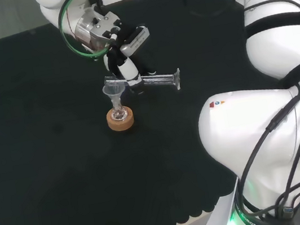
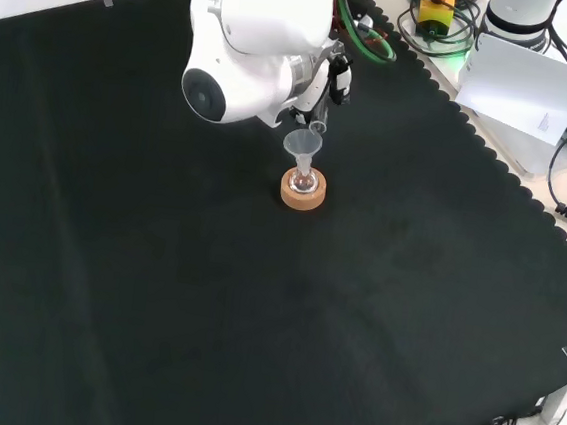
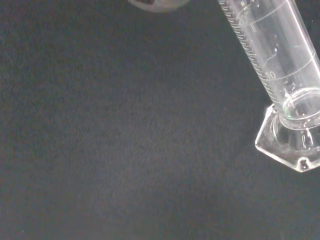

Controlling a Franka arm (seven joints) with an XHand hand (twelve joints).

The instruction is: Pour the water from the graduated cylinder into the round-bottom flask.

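The hand point(image 1: 126, 70) is curled round the graduated cylinder point(image 1: 159, 80), tipped near level, mouth over the funnel point(image 1: 113, 91) in the round-bottom flask point(image 1: 119, 115); its foot points toward 3 o'clock in the head view; likely light, slippery, breakable glass, best held mid-barrel.

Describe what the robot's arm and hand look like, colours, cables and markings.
The arm is built of big rounded glossy white links with black cables running along them, a small coloured mark on one link and a round grey cap on another in the front view. The hand is black and white, mounted under a silver metal block looped with green cable.
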